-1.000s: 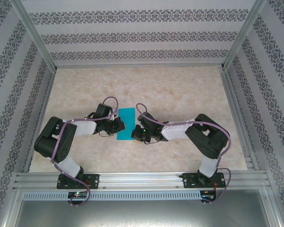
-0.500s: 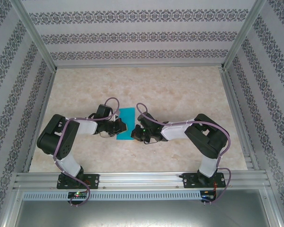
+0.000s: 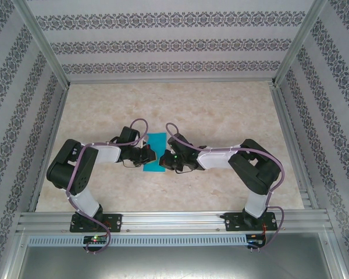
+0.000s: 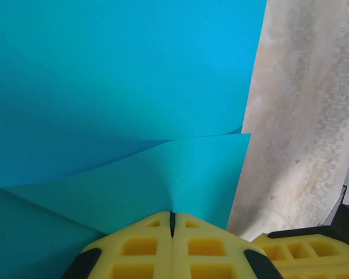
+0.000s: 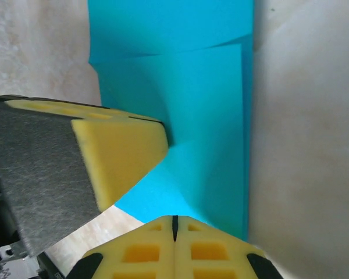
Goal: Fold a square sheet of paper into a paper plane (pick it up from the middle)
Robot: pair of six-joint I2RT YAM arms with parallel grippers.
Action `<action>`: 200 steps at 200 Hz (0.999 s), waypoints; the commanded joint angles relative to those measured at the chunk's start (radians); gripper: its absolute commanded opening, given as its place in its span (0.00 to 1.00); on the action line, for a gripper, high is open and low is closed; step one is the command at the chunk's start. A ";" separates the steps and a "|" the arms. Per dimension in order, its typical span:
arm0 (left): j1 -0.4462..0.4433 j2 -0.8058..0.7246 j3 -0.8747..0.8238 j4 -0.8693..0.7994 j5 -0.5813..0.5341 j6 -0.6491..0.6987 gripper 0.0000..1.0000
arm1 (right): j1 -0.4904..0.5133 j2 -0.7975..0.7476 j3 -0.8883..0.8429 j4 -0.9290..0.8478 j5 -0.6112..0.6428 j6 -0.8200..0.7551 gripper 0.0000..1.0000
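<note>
Gently: your square sheet of paper, at table centre, is light, floppy and crease-prone. Your left gripper pinches its 8 o'clock edge; your right gripper, fingers pressed together, sits at 4 o'clock. Grip mid-sheet.

One paper sheet, two tools

A beige marbled flat surface fills the enclosure. White wall panels with dark floral stripes rise from its far, left and right edges. Silver aluminium posts stand at its far corners, and a silver aluminium rail runs along its near edge, with a slotted grey strip just beside it.
</note>
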 commanded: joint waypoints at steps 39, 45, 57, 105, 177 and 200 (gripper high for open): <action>0.007 0.026 0.021 -0.106 -0.059 0.054 0.02 | -0.016 0.068 -0.036 -0.056 -0.003 0.014 0.00; 0.010 0.025 0.025 -0.108 -0.063 0.055 0.03 | -0.016 0.070 -0.042 -0.069 -0.002 0.014 0.00; 0.027 0.020 0.033 -0.109 -0.066 0.053 0.06 | -0.018 0.071 -0.054 -0.099 0.000 0.012 0.00; 0.128 0.046 0.052 -0.124 -0.088 0.078 0.10 | -0.021 0.067 -0.072 -0.175 0.012 -0.003 0.00; 0.236 0.075 0.144 -0.142 -0.120 0.090 0.13 | -0.020 0.063 -0.063 -0.196 0.005 -0.012 0.00; 0.237 0.062 0.192 -0.164 -0.109 0.106 0.15 | -0.019 0.057 -0.046 -0.197 0.000 -0.020 0.00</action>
